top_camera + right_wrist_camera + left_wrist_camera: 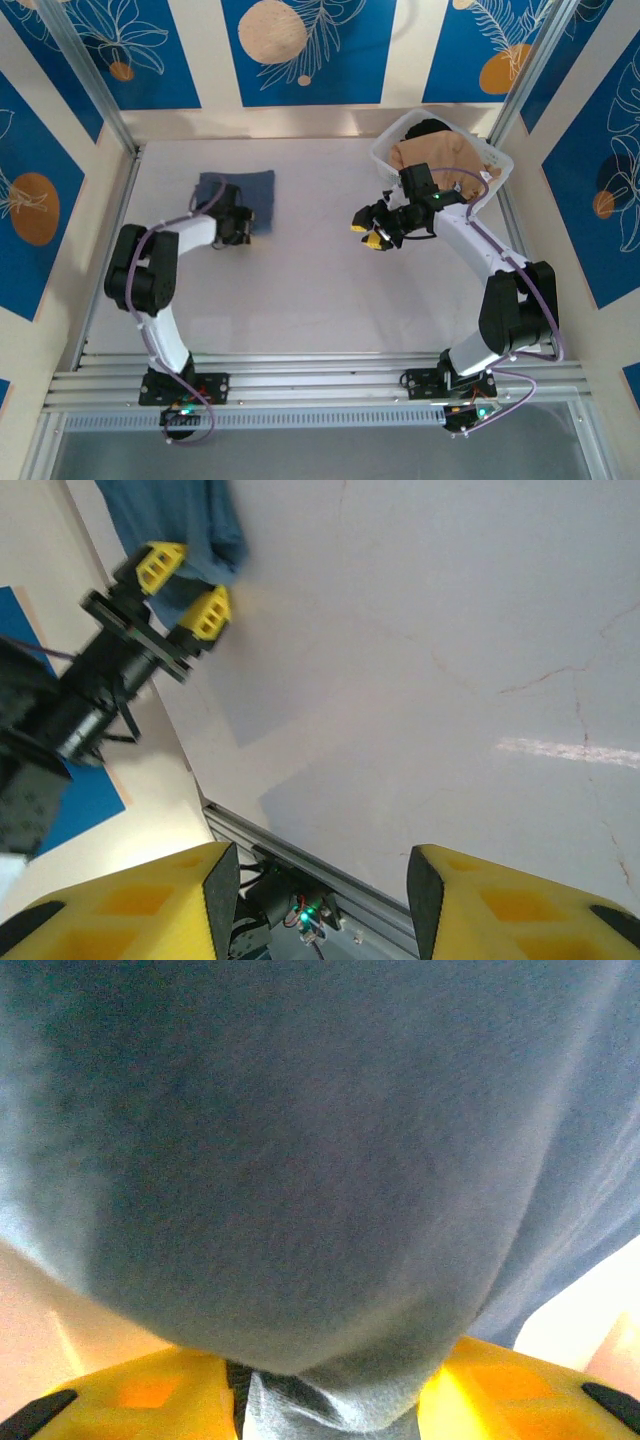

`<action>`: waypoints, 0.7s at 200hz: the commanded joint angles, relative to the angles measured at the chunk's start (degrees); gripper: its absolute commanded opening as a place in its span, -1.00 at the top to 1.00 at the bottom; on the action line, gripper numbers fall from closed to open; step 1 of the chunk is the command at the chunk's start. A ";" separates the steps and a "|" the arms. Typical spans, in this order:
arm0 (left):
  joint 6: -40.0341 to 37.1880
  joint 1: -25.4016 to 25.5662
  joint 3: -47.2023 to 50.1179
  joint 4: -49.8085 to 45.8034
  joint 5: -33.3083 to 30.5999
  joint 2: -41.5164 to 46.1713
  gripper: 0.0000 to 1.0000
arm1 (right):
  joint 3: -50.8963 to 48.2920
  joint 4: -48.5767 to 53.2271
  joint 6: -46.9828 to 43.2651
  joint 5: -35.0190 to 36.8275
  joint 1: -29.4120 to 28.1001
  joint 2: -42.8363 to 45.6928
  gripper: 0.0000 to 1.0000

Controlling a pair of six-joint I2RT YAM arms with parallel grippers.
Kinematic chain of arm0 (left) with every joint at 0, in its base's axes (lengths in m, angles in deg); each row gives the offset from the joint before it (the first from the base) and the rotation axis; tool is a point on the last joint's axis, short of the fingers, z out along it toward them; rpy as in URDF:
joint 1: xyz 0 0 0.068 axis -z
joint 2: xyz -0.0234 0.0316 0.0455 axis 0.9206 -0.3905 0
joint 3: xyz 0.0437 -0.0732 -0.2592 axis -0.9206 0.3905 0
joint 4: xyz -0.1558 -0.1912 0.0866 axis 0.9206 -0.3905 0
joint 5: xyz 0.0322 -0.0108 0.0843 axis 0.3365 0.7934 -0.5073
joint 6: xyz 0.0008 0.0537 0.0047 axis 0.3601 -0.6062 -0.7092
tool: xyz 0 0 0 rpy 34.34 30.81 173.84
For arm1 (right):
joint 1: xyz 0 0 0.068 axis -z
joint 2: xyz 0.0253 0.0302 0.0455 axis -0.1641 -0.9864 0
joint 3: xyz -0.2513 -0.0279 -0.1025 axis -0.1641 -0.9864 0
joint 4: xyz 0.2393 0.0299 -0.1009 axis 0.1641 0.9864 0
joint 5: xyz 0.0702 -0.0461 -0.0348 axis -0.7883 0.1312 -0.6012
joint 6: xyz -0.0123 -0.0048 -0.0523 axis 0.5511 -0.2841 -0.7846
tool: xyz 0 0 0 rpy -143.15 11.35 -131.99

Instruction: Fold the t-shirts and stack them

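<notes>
The slate-blue t-shirt lies folded on the table at the back left. My left gripper is at its near right edge. In the left wrist view the blue cloth hangs close over the camera, and a fold of it fills the gap between the yellow fingers of the left gripper. From the right wrist, the left gripper straddles the shirt's corner. The tan-beige t-shirt lies bunched in the basket. My right gripper hovers open over mid-table, nothing between its fingers.
The white lattice basket stands at the back right, with something dark behind the tan shirt. Aluminium frame posts rise at both back corners. A rail runs along the near edge by the arm bases.
</notes>
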 commanded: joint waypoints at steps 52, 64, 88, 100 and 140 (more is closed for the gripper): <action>-30.12 -15.04 -25.05 -21.05 6.55 -18.05 0.08 | 1.08 1.22 1.23 0.00 0.15 0.71 -0.01; -30.75 -15.91 -27.60 -20.78 8.03 -19.79 0.07 | 1.44 0.81 0.97 0.27 -0.13 0.96 -0.01; -30.23 -15.82 -31.87 -20.23 10.49 -22.22 0.06 | 0.67 -1.29 1.35 0.52 -0.57 1.77 -0.02; -28.37 -15.41 -32.14 -18.77 11.44 -22.52 0.06 | 0.48 -1.97 2.03 0.56 -0.87 1.77 -0.02; -22.60 -12.06 -30.63 -14.91 13.21 -21.00 0.08 | 0.92 -2.21 2.67 1.17 -2.18 1.14 -0.02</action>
